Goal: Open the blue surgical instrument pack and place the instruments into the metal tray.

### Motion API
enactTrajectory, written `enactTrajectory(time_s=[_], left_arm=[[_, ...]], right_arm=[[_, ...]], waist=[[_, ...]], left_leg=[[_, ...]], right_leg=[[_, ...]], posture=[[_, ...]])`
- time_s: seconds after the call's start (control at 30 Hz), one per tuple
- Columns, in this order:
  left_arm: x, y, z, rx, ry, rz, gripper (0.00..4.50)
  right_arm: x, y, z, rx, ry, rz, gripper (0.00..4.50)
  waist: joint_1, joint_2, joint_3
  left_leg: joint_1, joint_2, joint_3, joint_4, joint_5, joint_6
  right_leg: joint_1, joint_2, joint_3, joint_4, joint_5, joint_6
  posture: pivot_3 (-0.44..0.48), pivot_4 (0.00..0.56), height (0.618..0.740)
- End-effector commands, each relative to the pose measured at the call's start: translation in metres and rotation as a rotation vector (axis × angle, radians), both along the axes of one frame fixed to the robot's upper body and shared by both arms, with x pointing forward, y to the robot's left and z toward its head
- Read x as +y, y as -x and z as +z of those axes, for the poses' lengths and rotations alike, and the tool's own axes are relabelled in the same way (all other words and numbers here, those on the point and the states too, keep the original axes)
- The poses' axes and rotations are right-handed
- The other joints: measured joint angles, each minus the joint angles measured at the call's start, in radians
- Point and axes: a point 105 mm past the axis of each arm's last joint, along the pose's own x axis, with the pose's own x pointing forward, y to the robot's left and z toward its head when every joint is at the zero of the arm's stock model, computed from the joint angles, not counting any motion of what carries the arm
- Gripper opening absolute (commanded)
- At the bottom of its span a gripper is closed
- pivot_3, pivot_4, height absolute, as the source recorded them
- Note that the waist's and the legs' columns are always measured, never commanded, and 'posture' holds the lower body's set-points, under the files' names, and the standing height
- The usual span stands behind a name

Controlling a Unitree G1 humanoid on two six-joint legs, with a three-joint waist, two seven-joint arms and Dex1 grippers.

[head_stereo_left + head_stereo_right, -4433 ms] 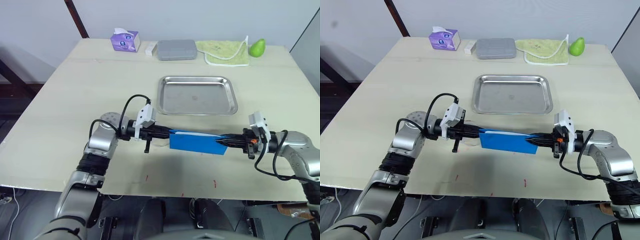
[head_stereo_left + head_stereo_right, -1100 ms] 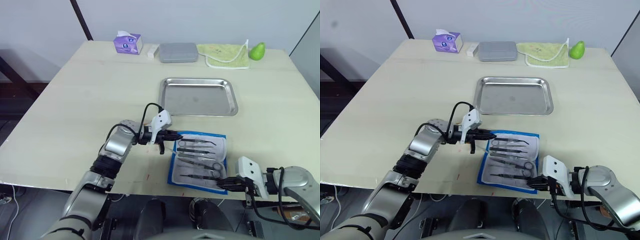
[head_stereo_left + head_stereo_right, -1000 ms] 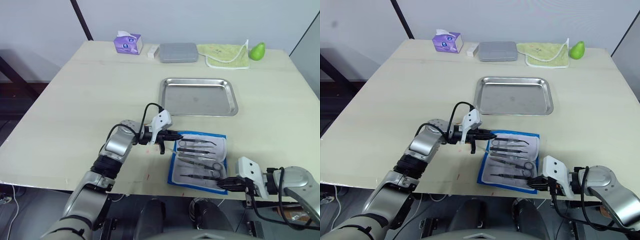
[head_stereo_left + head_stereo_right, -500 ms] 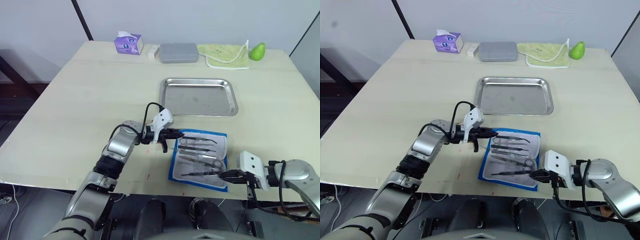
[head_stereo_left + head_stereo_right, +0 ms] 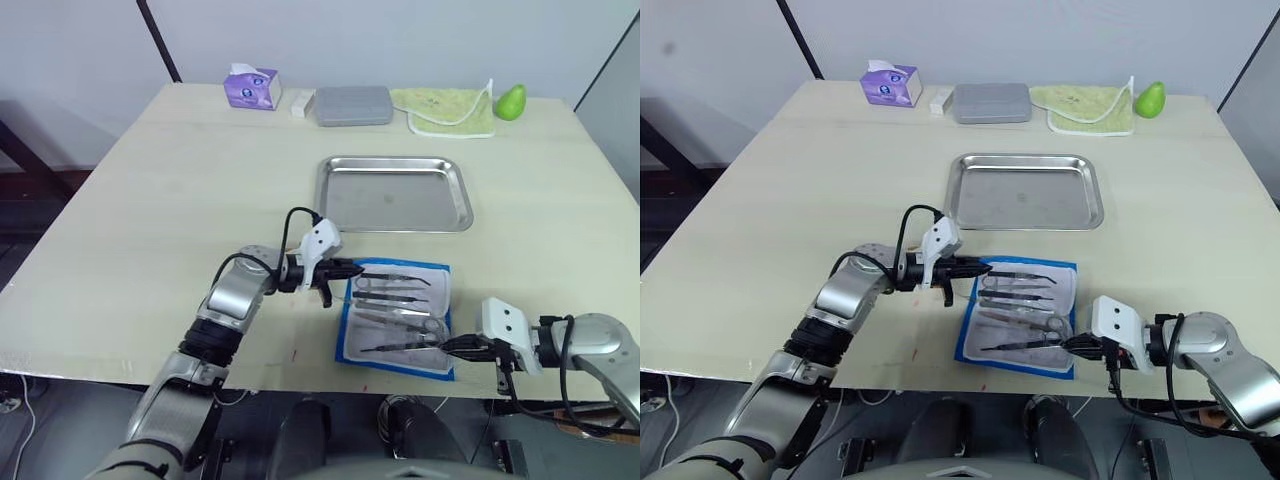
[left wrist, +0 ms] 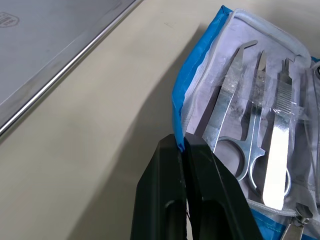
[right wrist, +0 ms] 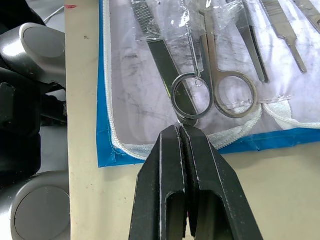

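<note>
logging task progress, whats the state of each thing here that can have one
pack: open, lying flat near the table's front edge
instruments: in the pack, none in the tray
tray: no instruments in it
left gripper: shut on the pack's left edge
right gripper: shut at the pack's right edge by a scissor ring
grey case: closed
tissue box: tissue sticking up

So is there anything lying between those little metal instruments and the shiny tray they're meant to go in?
Nothing visible. The instruments lie in the opened blue pack, and only bare table separates it from the empty metal tray.
</note>
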Motion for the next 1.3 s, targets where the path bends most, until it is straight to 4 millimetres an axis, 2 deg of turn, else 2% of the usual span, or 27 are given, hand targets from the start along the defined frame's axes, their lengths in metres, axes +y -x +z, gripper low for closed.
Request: enactTrajectory(time_s=[0.03, 0.07, 0.13, 0.17, 0.2, 0.5, 0.7, 0.73, 0.8, 0.83, 0.97, 1.03, 1.07, 1.17, 1.2, 1.3], left_arm=[[0.009, -0.002, 0.006, -0.017, 0.033, 0.03, 1.44], [0.011, 0.0, 0.01, -0.021, 0.051, 0.022, 2.08], [0.016, 0.005, 0.02, -0.025, 0.093, 0.0, 2.3], [0.019, 0.007, 0.024, -0.028, 0.108, -0.01, 2.83], [0.024, 0.011, 0.027, -0.025, 0.128, -0.027, 3.05], [0.058, 0.042, 0.048, 0.001, 0.257, -0.143, 3.05], [0.079, 0.062, 0.056, 0.031, 0.283, -0.186, 3.05], [0.084, 0.068, 0.058, 0.032, 0.289, -0.203, 3.58], [0.09, 0.077, 0.061, 0.035, 0.304, -0.23, 4.33], [0.093, 0.081, 0.063, 0.034, 0.308, -0.238, 4.45], [0.105, 0.09, 0.067, 0.022, 0.291, -0.245, 4.5], [0.109, 0.092, 0.068, 0.019, 0.283, -0.246, 4.5], [0.111, 0.094, 0.069, 0.018, 0.279, -0.247, 4.5], [0.115, 0.098, 0.07, 0.009, 0.269, -0.251, 4.5], [0.115, 0.099, 0.071, 0.007, 0.269, -0.252, 4.5], [0.117, 0.102, 0.074, -0.003, 0.27, -0.249, 4.5]], right_arm=[[-0.007, 0.0, -0.007, 0.037, 0.033, -0.044, 0.0], [-0.006, 0.0, -0.005, 0.041, 0.018, -0.047, 0.0], [-0.003, 0.0, -0.001, 0.041, 0.004, -0.046, 0.0], [-0.002, 0.0, 0.001, 0.041, -0.004, -0.047, 0.0], [0.0, 0.0, 0.003, 0.044, -0.016, -0.046, 0.0], [0.004, 0.001, 0.01, 0.06, -0.034, -0.04, 0.0], [0.004, 0.003, 0.014, 0.069, -0.053, -0.046, 0.0], [0.004, 0.004, 0.014, 0.071, -0.059, -0.047, 0.0], [0.005, 0.003, 0.017, 0.067, -0.079, -0.058, 0.0], [0.006, 0.002, 0.02, 0.068, -0.107, -0.061, 0.0], [0.007, 0.004, 0.038, 0.043, -0.194, -0.055, 1.21], [0.003, 0.007, 0.044, 0.034, -0.219, -0.055, 2.13], [0.001, 0.01, 0.049, 0.027, -0.239, -0.055, 2.94], [-0.005, 0.015, 0.061, 0.004, -0.278, -0.067, 3.79], [-0.008, 0.017, 0.065, -0.006, -0.287, -0.07, 4.34], [-0.016, 0.026, 0.078, -0.038, -0.307, -0.086, 4.44]], waist=[[0.0, 0.0, 0.0], [0.0, 0.0, 0.0], [-0.001, 0.0, 0.0], [-0.002, 0.0, 0.0], [-0.001, 0.0, 0.0], [-0.004, 0.0, 0.0], [-0.003, -0.001, 0.001], [-0.002, -0.001, 0.001], [-0.001, 0.0, 0.002], [-0.001, -0.001, 0.002], [0.002, 0.0, 0.003], [0.003, -0.001, 0.003], [0.003, -0.001, 0.003], [0.002, 0.0, 0.004], [0.002, -0.001, 0.004], [0.003, 0.0, 0.004]], left_leg=[[0.0, 0.0, 0.0, 0.0, 0.0, 0.0], [0.0, 0.0, 0.0, 0.0, 0.0, 0.0], [0.0, 0.0, 0.0, 0.0, 0.0, 0.0], [0.0, 0.0, 0.0, 0.0, 0.0, 0.0], [0.0, 0.001, 0.0, 0.0, 0.0, 0.0], [-0.003, 0.001, 0.0, 0.0, 0.0, 0.0], [-0.004, 0.001, 0.001, 0.0, 0.0, 0.0], [-0.004, 0.001, 0.001, 0.0, 0.0, 0.0], [-0.004, 0.001, 0.001, 0.0, 0.0, 0.0], [-0.005, 0.001, 0.001, 0.0, 0.0, 0.0], [-0.005, 0.001, 0.001, 0.0, 0.0, 0.0], [-0.005, 0.001, 0.001, 0.0, 0.0, 0.0], [-0.005, 0.001, 0.001, 0.0, 0.0, 0.0], [-0.005, 0.001, 0.001, 0.0, 0.0, 0.0], [-0.005, 0.001, 0.001, 0.0, 0.0, 0.0], [-0.005, 0.001, 0.001, 0.0, 0.0, 0.0]], right_leg=[[0.0, 0.0, 0.0, 0.0, 0.0, 0.0], [0.0, 0.0, 0.0, 0.0, 0.0, 0.0], [0.0, 0.0, 0.0, 0.0, 0.0, 0.0], [0.0, 0.0, 0.0, 0.0, 0.0, 0.0], [0.0, 0.0, 0.0, 0.0, 0.0, 0.0], [-0.003, 0.0, 0.0, 0.0, 0.0, 0.0], [-0.004, 0.0, 0.0, 0.0, 0.0, 0.0], [-0.004, 0.0, 0.0, 0.0, 0.0, 0.0], [-0.004, 0.0, 0.0, -0.001, 0.0, 0.0], [-0.005, -0.001, 0.0, 0.0, 0.0, 0.0], [-0.005, -0.001, 0.0, 0.0, 0.0, 0.0], [-0.005, -0.001, -0.001, -0.001, 0.0, 0.0], [-0.005, -0.001, -0.001, -0.001, 0.0, 0.0], [-0.005, -0.002, -0.001, -0.001, 0.0, 0.0], [-0.005, -0.002, -0.001, -0.001, 0.0, 0.0], [-0.005, -0.002, -0.001, -0.001, 0.0, 0.0]], posture=[[0.0, 0.15, 0.738], [0.0, 0.15, 0.738], [0.0, 0.15, 0.738], [0.0, 0.15, 0.738], [0.0, 0.15, 0.738], [0.0, 0.15, 0.738], [0.0, 0.15, 0.738], [0.0, 0.15, 0.738], [0.0, 0.15, 0.738], [0.0, 0.15, 0.738], [0.0, 0.15, 0.738], [0.0, 0.15, 0.738], [0.0, 0.15, 0.738], [0.0, 0.15, 0.738], [0.0, 0.15, 0.738], [0.0, 0.15, 0.738]])
